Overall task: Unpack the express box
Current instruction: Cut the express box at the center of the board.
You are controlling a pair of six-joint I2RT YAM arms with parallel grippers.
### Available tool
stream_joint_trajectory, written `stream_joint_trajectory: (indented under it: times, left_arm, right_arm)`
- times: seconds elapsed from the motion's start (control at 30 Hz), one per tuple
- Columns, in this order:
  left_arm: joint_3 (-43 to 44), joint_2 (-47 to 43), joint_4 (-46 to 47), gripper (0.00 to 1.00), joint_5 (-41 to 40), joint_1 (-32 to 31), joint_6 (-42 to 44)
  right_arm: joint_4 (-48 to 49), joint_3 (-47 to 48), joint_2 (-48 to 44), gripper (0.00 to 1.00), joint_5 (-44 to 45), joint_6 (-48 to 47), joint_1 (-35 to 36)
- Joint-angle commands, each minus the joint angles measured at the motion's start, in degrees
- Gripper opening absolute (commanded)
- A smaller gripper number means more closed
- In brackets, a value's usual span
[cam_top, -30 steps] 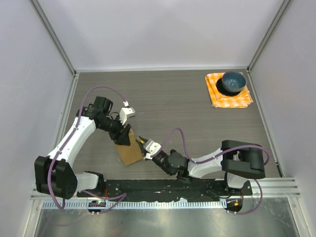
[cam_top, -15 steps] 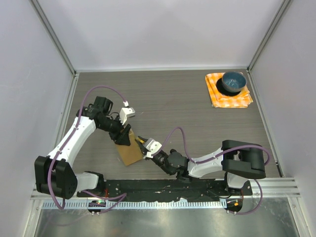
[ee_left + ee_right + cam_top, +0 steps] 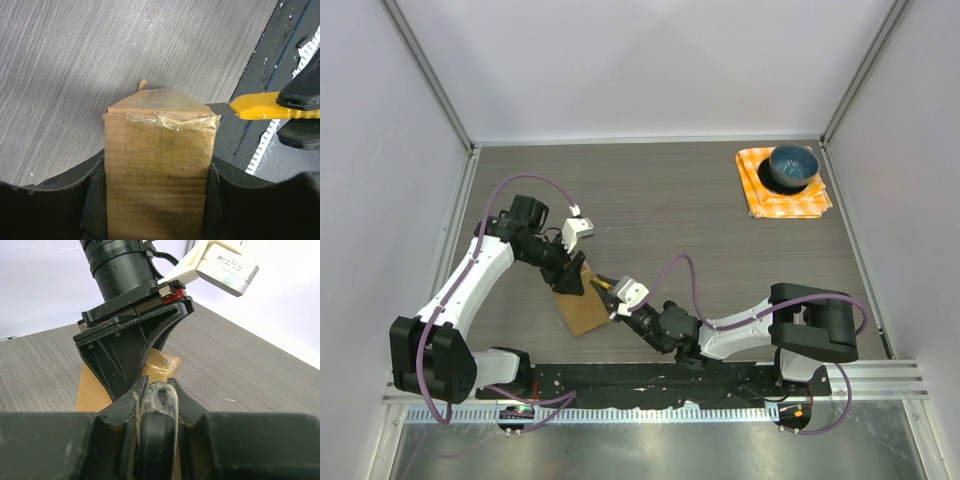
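The express box (image 3: 157, 165), a plain brown carton with clear tape over its end, is clamped between the black fingers of my left gripper (image 3: 156, 200) and tilts down onto the table (image 3: 582, 308). My right gripper (image 3: 156, 390) is shut on a yellow utility knife (image 3: 260, 106). The knife's metal blade (image 3: 219, 108) touches the taped right corner of the box's end. From above, the right gripper (image 3: 613, 298) sits just right of the box, close to the left gripper (image 3: 572, 283). In the right wrist view the left gripper hides most of the box (image 3: 92, 390).
At the far right corner a blue bowl (image 3: 792, 166) stands on an orange checked cloth (image 3: 782, 197). A black rail (image 3: 650, 380) runs along the near edge, just in front of the box. Grey walls close in the table on three sides.
The right gripper with the knife has crept slightly away from the near edge, along the box. The left arm and the box have not moved.
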Motion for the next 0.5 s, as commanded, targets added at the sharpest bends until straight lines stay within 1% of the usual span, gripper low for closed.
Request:
stream_joint_trajectory:
  times: [0.0, 0.2, 0.47]
  left_arm:
    - [-0.63, -0.66, -2.81, 0.29, -0.92, -0.03, 0.41]
    - [0.34, -1.53, -4.13, 0.31, 0.23, -0.03, 0.85]
    - [0.52, -3.47, -5.18, 0.32, 0.49, -0.12, 0.58]
  right_arm:
    - [22.37, 2.61, -0.11, 0.01, 0.94, 1.68, 0.35]
    - [22.37, 3.49, 1.82, 0.01, 1.82, 2.55, -0.61]
    - [22.37, 2.53, 5.51, 0.01, 4.63, 0.8, -1.15]
